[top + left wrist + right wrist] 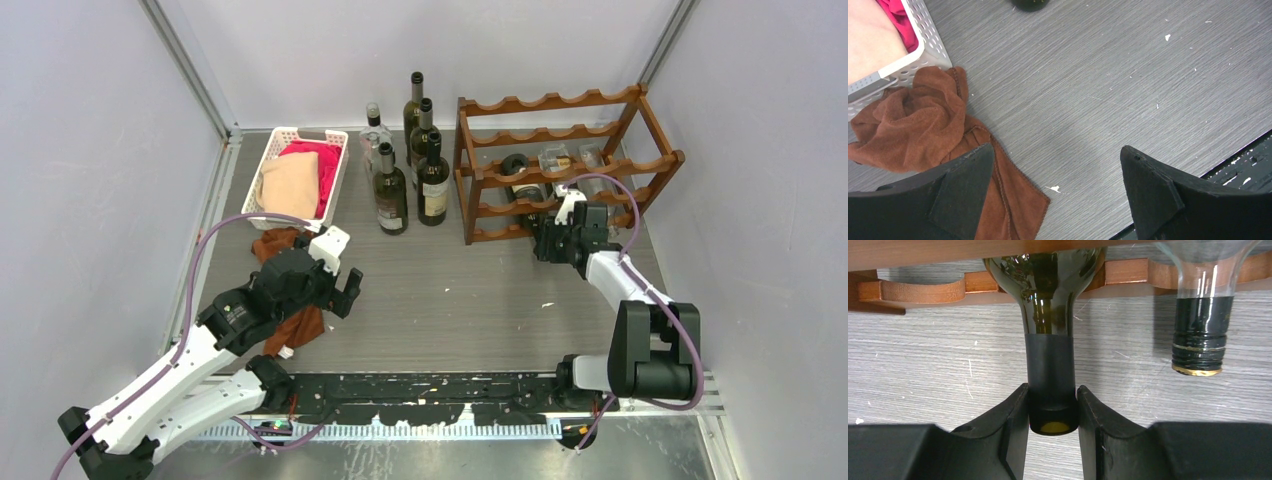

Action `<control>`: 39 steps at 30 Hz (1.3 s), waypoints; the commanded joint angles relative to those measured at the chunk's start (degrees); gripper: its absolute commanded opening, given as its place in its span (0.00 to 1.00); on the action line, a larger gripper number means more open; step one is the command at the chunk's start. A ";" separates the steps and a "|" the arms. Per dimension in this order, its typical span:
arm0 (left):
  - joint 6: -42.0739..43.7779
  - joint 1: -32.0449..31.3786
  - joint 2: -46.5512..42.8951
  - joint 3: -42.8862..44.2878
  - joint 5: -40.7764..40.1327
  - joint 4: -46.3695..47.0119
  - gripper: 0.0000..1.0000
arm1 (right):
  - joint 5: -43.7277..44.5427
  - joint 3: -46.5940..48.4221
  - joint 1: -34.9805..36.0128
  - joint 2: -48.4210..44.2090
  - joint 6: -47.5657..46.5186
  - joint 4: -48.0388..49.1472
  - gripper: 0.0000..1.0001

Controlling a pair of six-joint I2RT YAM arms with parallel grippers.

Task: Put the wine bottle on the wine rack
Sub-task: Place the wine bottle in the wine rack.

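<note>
The reddish-brown wooden wine rack [560, 160] stands at the back right, with bottles lying on its lower tiers. My right gripper [553, 240] is at the rack's front and is shut on the neck of a dark green wine bottle [1050, 345]. The bottle's body lies on the rack's scalloped rail [923, 290], neck pointing out. In the right wrist view the gripper [1052, 410] has both fingers pressed on the black-capped neck end. My left gripper [338, 285] is open and empty above the table at the left; it also shows in the left wrist view [1058, 165].
Several upright bottles [405, 180] stand left of the rack. A white slotted basket [285, 140] holds pink and cream cloths. A brown cloth [290, 320] lies under my left gripper [923, 125]. A clear bottle [1200, 315] lies on the rack beside the held one.
</note>
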 commanded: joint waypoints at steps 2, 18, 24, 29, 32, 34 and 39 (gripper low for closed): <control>0.97 0.49 0.13 0.37 0.69 2.40 0.96 | -4.80 1.08 0.28 2.91 3.38 -4.22 0.06; 0.97 0.94 0.33 0.28 1.10 2.59 0.95 | -4.87 1.03 0.28 5.12 6.70 4.57 0.05; 0.97 0.94 0.42 0.28 1.21 2.59 0.95 | -5.40 2.16 0.28 6.57 8.13 6.37 0.06; 0.97 1.03 0.33 0.28 1.27 2.59 0.95 | -5.00 3.09 0.28 6.13 8.74 8.19 0.10; 0.97 1.03 0.33 0.28 1.27 2.58 0.95 | -4.32 3.25 0.28 5.97 9.29 10.09 0.15; 0.97 1.03 0.33 0.28 1.35 2.54 0.95 | -3.93 3.47 0.28 6.39 9.53 11.11 0.18; 0.97 1.03 0.25 0.28 1.44 2.50 0.95 | -2.98 4.01 0.28 8.27 9.54 11.72 0.28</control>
